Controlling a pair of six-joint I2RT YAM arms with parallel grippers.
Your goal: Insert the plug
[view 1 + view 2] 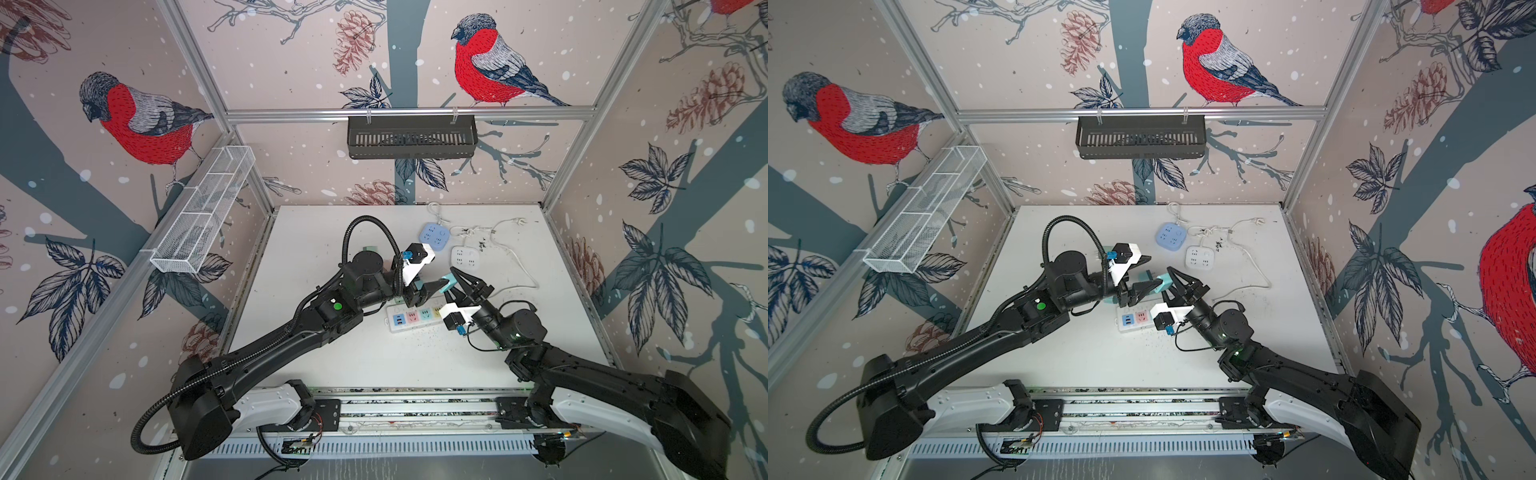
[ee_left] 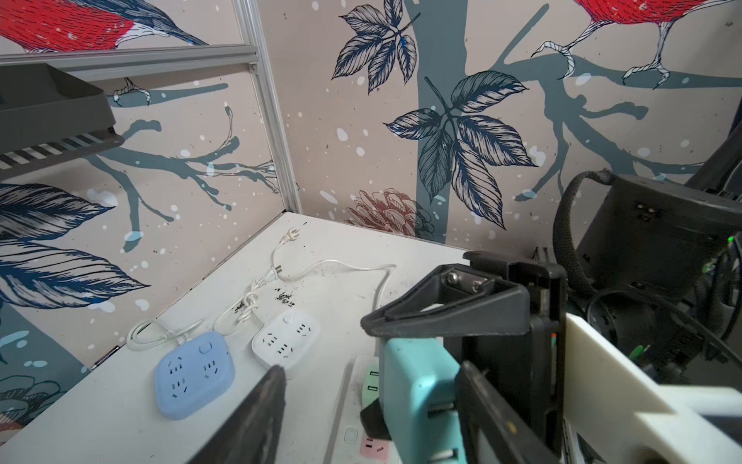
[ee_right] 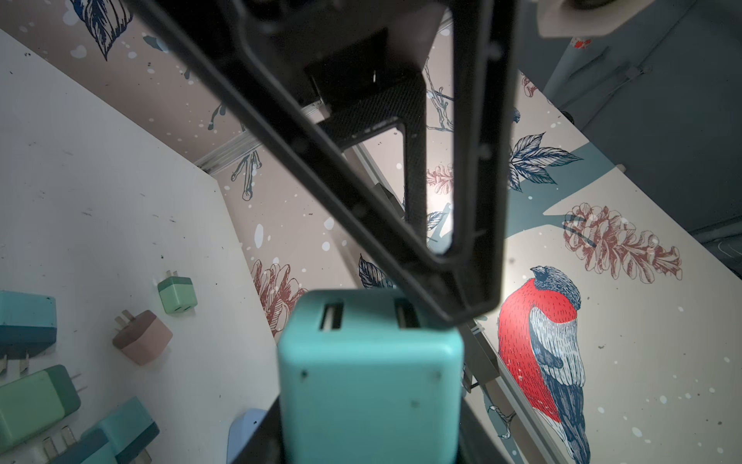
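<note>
Bird-papered walls box in a white table (image 1: 332,365). A power strip (image 1: 415,318) lies on it just below both grippers. The right gripper (image 3: 367,434) is clamped on the teal plug (image 3: 369,373), holding it in the air above the strip. The left gripper (image 2: 371,377) has its jaws apart around the same plug, one finger close against it and the other clear. This looks like a hand-over. The left should close squarely on the plug's flat sides before the right lets go. The prongs are hidden, so check which way they point first.
</note>
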